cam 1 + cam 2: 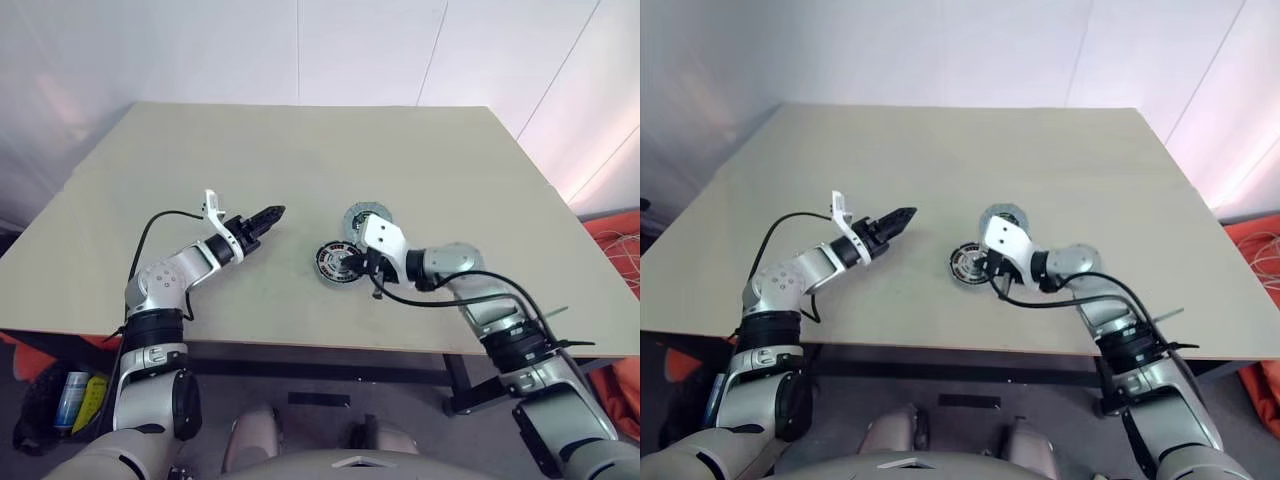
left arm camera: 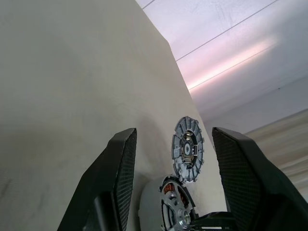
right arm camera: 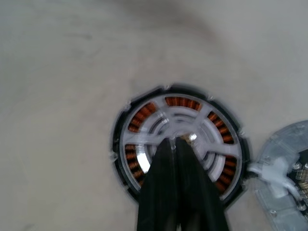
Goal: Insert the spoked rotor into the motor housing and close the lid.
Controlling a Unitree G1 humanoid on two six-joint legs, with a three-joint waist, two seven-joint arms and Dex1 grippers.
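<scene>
Standing before white wall: beige table (image 1: 300, 160), motor housing (image 3: 179, 139) on it.

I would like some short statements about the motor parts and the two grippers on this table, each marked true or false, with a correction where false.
1. The spoked rotor already sits inside the motor housing, with copper windings showing between its spokes. True.
2. The right gripper has its jaws wide open above the housing. False: its jaws are shut, with the tips over the rotor's hub.
3. The lid is closed over the housing. False: it lies on the table beside the housing, on the far side.
4. The left gripper holds nothing, and its jaws are open. True.
5. The left gripper is holding the lid. False: it is off to the left of both parts, touching neither.
</scene>
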